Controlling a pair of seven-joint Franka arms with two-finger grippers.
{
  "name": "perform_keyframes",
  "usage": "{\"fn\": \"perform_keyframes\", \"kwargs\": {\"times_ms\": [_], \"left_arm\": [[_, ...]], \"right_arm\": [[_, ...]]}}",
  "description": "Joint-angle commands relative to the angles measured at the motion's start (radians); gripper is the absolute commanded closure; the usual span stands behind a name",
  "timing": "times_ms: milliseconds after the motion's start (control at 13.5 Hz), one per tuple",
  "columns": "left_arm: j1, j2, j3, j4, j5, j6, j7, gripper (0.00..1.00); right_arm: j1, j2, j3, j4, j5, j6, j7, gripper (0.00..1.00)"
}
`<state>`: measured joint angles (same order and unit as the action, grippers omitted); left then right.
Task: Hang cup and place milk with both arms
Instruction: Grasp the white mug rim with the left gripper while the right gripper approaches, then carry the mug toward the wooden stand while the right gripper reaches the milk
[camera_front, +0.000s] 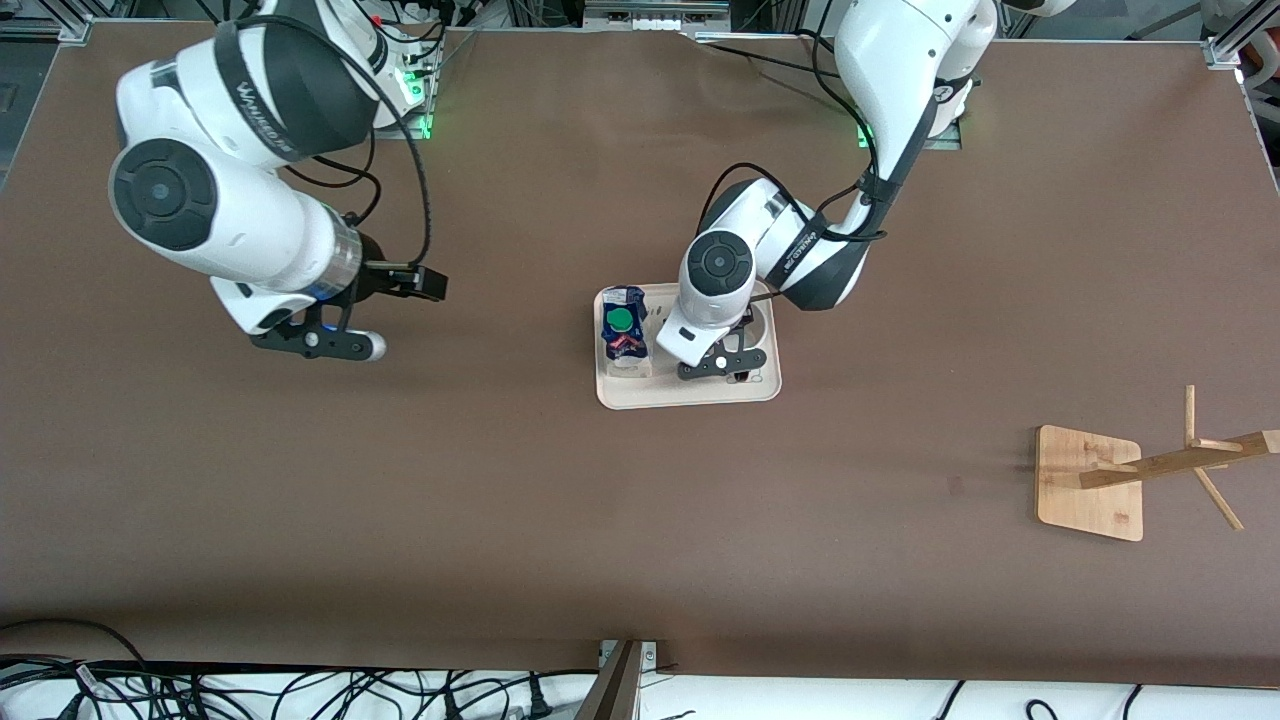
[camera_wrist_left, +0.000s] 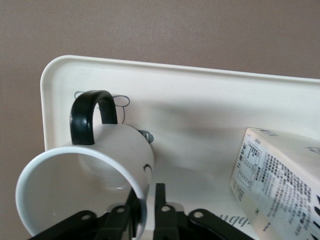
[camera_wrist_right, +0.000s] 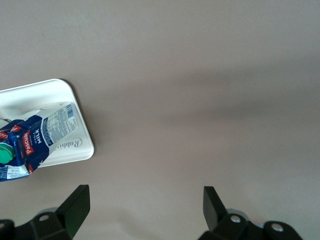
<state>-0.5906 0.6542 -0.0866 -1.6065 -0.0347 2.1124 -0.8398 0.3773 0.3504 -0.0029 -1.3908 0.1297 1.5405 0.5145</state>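
The cup (camera_wrist_left: 107, 150), a white mug with a black handle, stands in a cream tray (camera_front: 690, 395), and the left arm hides it in the front view. My left gripper (camera_wrist_left: 146, 200) is closing on the cup's rim, with one finger inside the wall and one outside. It reaches down into the tray (camera_wrist_left: 200, 85) as the left gripper (camera_front: 722, 368). The milk (camera_front: 623, 335), a blue and white carton with a green cap, stands in the same tray beside the cup, toward the right arm's end. My right gripper (camera_wrist_right: 145, 205) hangs open over bare table, with nothing between its fingers.
A wooden rack (camera_front: 1090, 483) with a slanted post and pegs stands toward the left arm's end, nearer the front camera than the tray. The right wrist view shows the milk (camera_wrist_right: 35, 140) in a corner of the tray (camera_wrist_right: 75, 150). Cables run along the near table edge.
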Motion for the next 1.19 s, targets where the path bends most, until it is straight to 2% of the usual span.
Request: {"fn": "perform_keyframes", "kwargs": {"times_ms": [0, 297, 668, 891, 1113], "left_arm": [[-0.006, -0.01, 0.013, -0.001, 0.007, -0.012, -0.013, 1.0], [0.043, -0.118, 0.028, 0.014, 0.009, -0.104, 0.005, 1.0], [0.282, -0.297, 0.027, 0.017, 0.009, -0.158, 0.213, 1.0], [0.417, -0.358, 0.025, 0.031, 0.009, -0.202, 0.465, 1.0], [0.501, -0.354, 0.027, 0.089, 0.009, -0.232, 0.695, 1.0]], "right_arm": [[0.032, 0.012, -0.006, -0.002, 0.019, 0.029, 0.062, 0.0], [0.063, 0.042, -0.006, -0.004, 0.021, 0.081, 0.127, 0.0], [0.124, 0.074, -0.006, -0.002, 0.022, 0.141, 0.206, 0.0], [0.184, 0.104, -0.003, -0.002, 0.022, 0.206, 0.306, 0.0], [0.232, 0.159, -0.003, 0.0, 0.022, 0.295, 0.398, 0.0]]}}
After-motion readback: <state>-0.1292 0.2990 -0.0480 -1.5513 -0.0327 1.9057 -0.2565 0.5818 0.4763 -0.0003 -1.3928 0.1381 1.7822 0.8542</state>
